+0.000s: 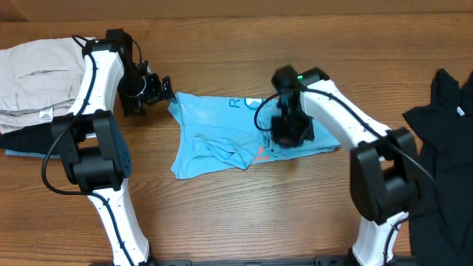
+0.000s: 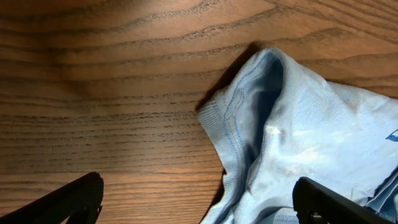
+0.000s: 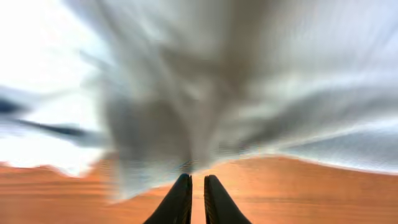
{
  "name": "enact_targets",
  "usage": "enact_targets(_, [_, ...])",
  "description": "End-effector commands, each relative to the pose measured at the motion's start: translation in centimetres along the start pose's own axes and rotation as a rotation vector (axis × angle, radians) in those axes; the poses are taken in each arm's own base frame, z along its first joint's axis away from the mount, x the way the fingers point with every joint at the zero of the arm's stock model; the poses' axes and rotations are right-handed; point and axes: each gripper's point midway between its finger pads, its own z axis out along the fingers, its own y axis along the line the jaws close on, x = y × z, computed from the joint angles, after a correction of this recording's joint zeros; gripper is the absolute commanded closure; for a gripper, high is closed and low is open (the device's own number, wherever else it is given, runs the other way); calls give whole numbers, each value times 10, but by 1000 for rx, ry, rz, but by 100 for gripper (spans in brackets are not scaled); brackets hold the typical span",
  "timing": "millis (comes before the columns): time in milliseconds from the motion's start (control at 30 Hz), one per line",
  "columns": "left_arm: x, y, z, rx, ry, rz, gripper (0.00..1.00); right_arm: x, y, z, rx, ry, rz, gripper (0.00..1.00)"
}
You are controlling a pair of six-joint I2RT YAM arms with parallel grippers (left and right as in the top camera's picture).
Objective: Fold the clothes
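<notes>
Though crumpled, one blue T-shirt [image 1: 214,144], one beige garment [image 1: 33,81], one black garment [image 1: 443,140].

Ahead of the near-closed jaws of the right gripper [image 3: 198,182], the T-shirt [image 3: 236,93] is a grey blur; whether cloth sits between them is unclear. Overhead, that gripper leaves the lettering [image 1: 236,103] beside it in view.

The shirt [image 1: 214,140] is light blue with a red mark; the table [image 1: 259,222] is brown, streaked with darker wood grain; a beige garment [image 1: 33,74]; a black garment [image 1: 443,118], plain.
</notes>
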Motion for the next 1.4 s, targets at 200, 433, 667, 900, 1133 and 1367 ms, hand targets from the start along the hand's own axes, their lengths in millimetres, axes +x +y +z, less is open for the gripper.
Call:
enact_targets(200, [-3,-6,-13,-1,-36,29,0,-85,42,-39,-14,-425,76,69])
enact_targets(433, [-3,-6,-13,-1,-36,29,0,-105,30,1,204,-529,199,53])
enact_targets(667, [-3,-6,-13,-1,-36,29,0,-111,28,27,219,-508,219,52])
enact_targets(900, [-3,-6,-13,-1,-36,29,0,-114,30,26,206,-517,218,48])
enact_targets(1133, [-3,-6,-13,-1,-36,29,0,-115,30,24,209,-522,213,93])
enact_targets(1367, [-3,-6,-13,-1,-36,29,0,-135,52,-16,154,-599,194,94])
